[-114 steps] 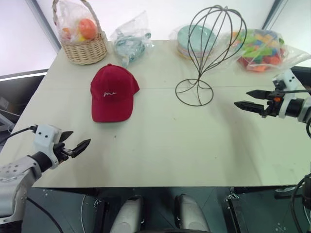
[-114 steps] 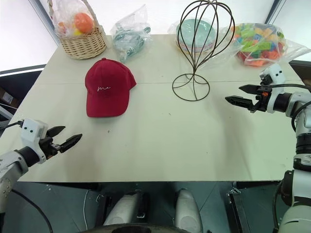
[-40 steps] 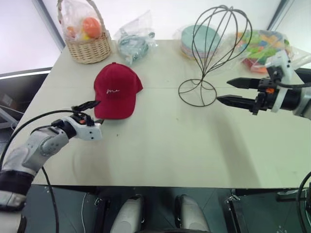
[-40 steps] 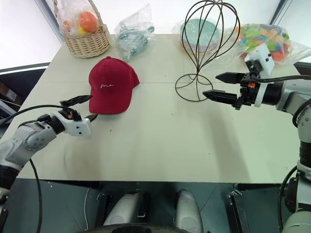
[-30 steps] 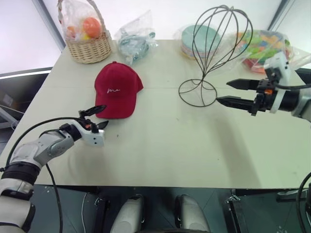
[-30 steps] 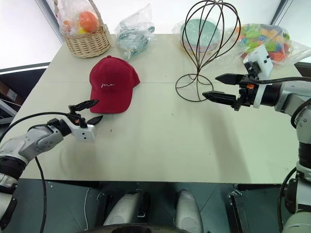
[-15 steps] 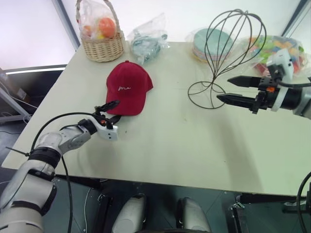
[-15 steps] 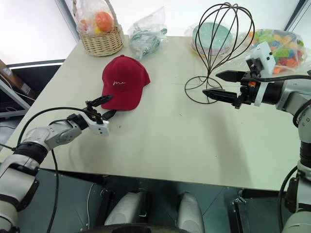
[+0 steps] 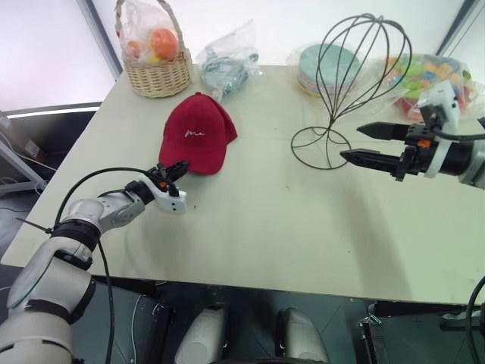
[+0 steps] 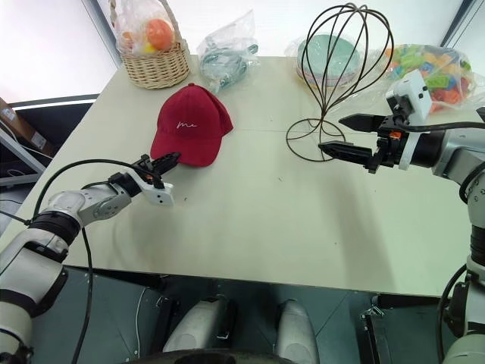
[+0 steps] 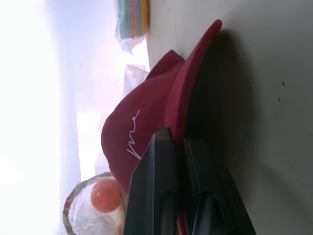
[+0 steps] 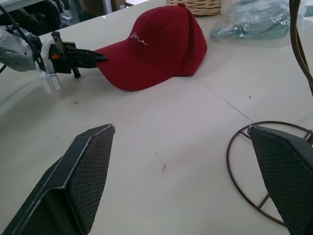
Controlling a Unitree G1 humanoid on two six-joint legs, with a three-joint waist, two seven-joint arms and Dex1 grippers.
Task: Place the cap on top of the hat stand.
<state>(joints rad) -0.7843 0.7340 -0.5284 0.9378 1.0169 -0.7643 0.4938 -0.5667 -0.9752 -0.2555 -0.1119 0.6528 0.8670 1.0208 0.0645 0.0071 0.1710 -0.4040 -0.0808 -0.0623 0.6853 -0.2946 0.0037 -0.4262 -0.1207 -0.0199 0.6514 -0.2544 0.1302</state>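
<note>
The dark red cap lies on the table, brim toward me, white script on its front. My left gripper is shut on the brim's near edge; the left wrist view shows the red brim pinched between the two black fingers. In the right wrist view the same grip shows at the cap brim. The wire hat stand stands upright to the cap's right, bare. My right gripper hovers open just right of the stand's round base, holding nothing.
A wicker basket with bagged fruit stands at the back left. Along the back edge also sit a plastic bag with a teal item, bagged plates and a bag of colourful toys. The table's near edge runs below my arms.
My left gripper's fingers, open around the brim's edge half a second ago, have closed on it. The right gripper has moved up and sideways and is now almost still. The camera view shifted slightly.
</note>
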